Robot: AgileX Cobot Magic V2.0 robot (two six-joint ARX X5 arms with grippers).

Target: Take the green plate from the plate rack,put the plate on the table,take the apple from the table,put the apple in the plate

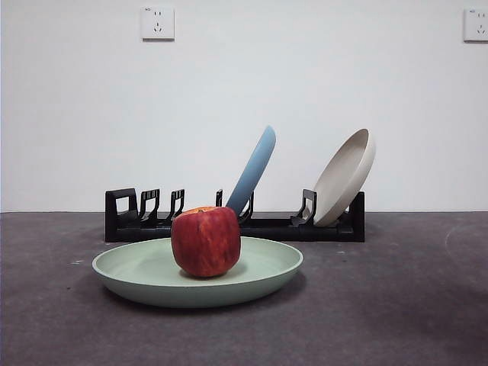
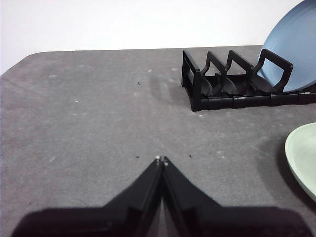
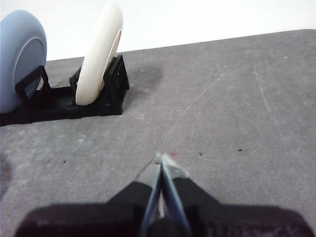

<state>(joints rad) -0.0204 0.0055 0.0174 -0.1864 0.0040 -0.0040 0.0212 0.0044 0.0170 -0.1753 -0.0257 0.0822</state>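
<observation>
The green plate (image 1: 145,276) lies flat on the table (image 1: 396,305) in front of the plate rack (image 1: 267,226). The red apple (image 1: 206,241) stands upright in the middle of the plate. An edge of the green plate (image 2: 303,158) also shows in the left wrist view, well off to the side of my left gripper (image 2: 162,160), which is shut and holds nothing. My right gripper (image 3: 164,159) is shut too, low over bare table, away from the plate rack (image 3: 59,103). Neither arm shows in the front view.
A light blue plate (image 1: 255,169) and a cream plate (image 1: 347,175) lean in the rack's slots. The rack's left slots (image 2: 222,81) hold nothing. A white wall with two sockets stands behind the table.
</observation>
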